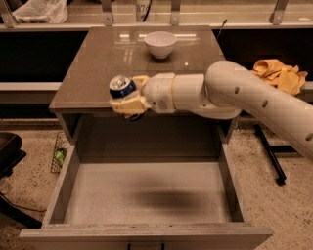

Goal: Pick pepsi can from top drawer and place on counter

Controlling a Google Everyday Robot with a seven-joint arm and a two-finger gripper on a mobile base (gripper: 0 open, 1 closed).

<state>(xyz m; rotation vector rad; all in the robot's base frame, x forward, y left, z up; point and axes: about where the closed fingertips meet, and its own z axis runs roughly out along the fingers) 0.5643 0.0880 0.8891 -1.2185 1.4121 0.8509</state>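
Observation:
My gripper (pixel 126 93) is shut on the pepsi can (pixel 122 87), a dark blue can with a silver top. It holds the can tilted in the air at the front edge of the counter (pixel 98 63), left of the middle. The white arm reaches in from the right. The top drawer (pixel 146 195) is pulled fully open below, and its pale floor holds nothing but the arm's shadow.
A white bowl (pixel 160 44) stands at the back middle of the counter. A yellow cloth (pixel 281 75) lies on the ledge to the right. A pale ledge with metal brackets (pixel 171 14) runs behind. A black object (pixel 7 151) sits at the left.

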